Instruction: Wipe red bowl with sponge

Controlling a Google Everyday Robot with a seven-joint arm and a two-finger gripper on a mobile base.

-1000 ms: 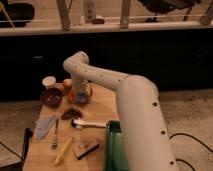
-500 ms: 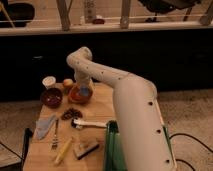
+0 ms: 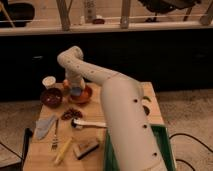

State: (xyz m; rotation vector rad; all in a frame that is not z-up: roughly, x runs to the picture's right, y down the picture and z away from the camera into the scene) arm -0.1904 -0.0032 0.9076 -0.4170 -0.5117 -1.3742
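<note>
The red bowl (image 3: 86,96) sits toward the far edge of the wooden surface (image 3: 94,110), with only a narrow strip of wood behind it before the drop to the dark floor. The gripper (image 3: 75,86) hangs straight down into the bowl from the bent white arm (image 3: 125,115). The sponge (image 3: 76,92), a small blue-grey pad, is right at its tip. Whether the gripper is clamped on the pad, I cannot tell.

Room to the left is tight: a maroon bowl (image 3: 51,97) stands just beside the red one, and a white cup (image 3: 49,81) is close behind that, near the far left corner. To the right the arm's own bulk covers the surface. In front lies a small dark red heap (image 3: 71,113) near the bowl's rim, then a white-handled tool (image 3: 91,123).

Farther forward are a blue-grey cloth (image 3: 44,126), a fork (image 3: 55,136), a yellow stick (image 3: 63,150) and a tan block (image 3: 86,148). A green bin (image 3: 167,145) stands at the right.
</note>
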